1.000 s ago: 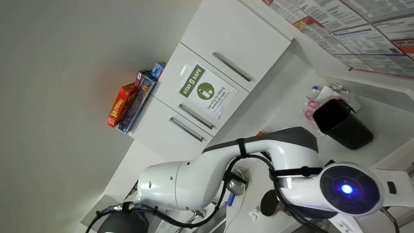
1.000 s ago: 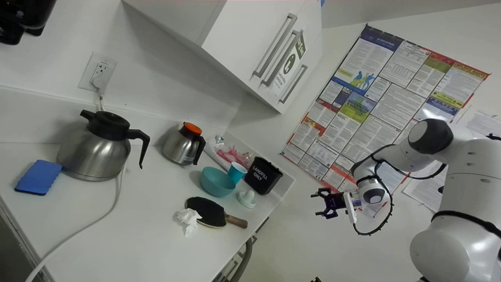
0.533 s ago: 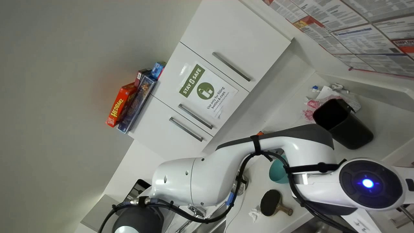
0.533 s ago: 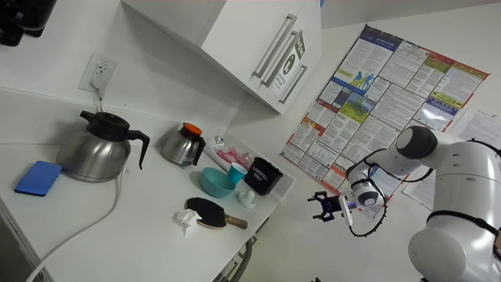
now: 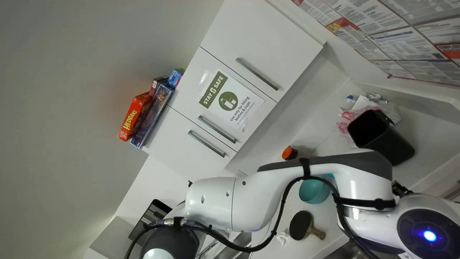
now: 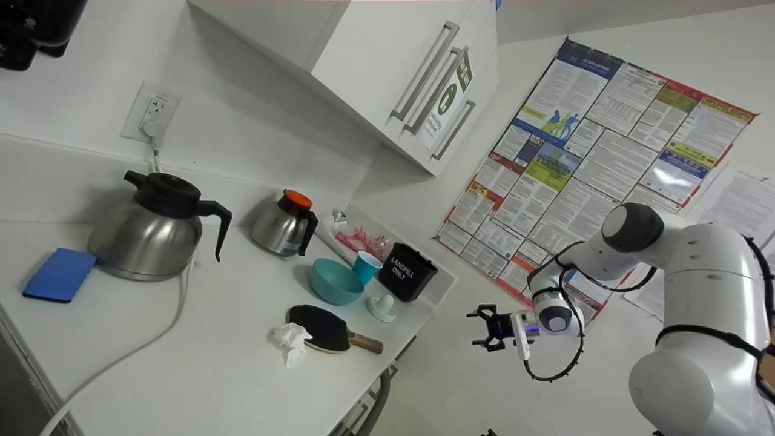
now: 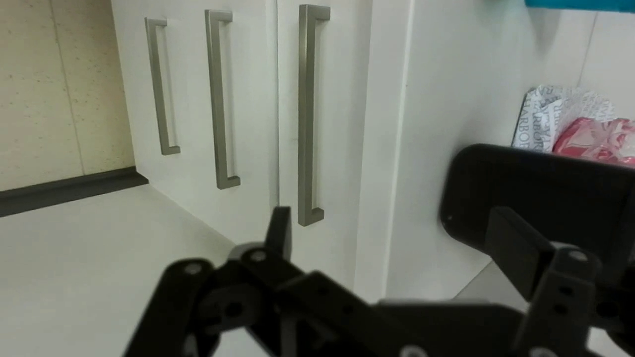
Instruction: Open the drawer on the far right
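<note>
“HEDBANZ” stands on the flat red cardboard box (image 5: 134, 117). The white paper sign with a green banner (image 5: 231, 100), on a white flat-fronted cabinet door (image 5: 188, 95), says “STAY SAFE” and “Use only for filling bottles & cups”. The black plastic bin (image 6: 407, 272) bears “LANDFILL ONLY”; the multi-panel wall poster (image 5: 391, 34), “EMPLOY”, cut off; the white printed wrapper (image 7: 538, 119), “HARBO”.

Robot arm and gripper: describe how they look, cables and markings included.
The arm is glossy white and rounded, with dark grey caps. A black cable runs along it, held by black straps, and a dark disc carries a glowing blue light. The gripper is black, with two jointed fingers and small round screw heads.
</note>
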You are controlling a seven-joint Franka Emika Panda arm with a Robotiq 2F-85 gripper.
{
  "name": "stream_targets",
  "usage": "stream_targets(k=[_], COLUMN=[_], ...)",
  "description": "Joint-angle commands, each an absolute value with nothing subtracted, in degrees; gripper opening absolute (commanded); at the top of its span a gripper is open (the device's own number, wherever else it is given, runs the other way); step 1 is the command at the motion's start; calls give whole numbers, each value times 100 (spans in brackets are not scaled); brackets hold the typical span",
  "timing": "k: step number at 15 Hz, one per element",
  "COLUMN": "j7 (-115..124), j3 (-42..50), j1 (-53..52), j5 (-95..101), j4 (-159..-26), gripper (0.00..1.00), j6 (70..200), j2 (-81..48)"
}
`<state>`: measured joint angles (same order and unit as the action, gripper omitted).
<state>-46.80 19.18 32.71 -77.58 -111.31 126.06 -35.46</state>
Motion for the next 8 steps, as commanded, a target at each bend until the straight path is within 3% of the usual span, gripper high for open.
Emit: stream_targets(k=[1,8], j7=[-5094,-5142], j3=[1751,1655], j1=[3504,4137], j5=[-8402,-8871], j4=[-10843,-10074], gripper=[100,100], j6=[12559,11076], j2=[-4064,-5093])
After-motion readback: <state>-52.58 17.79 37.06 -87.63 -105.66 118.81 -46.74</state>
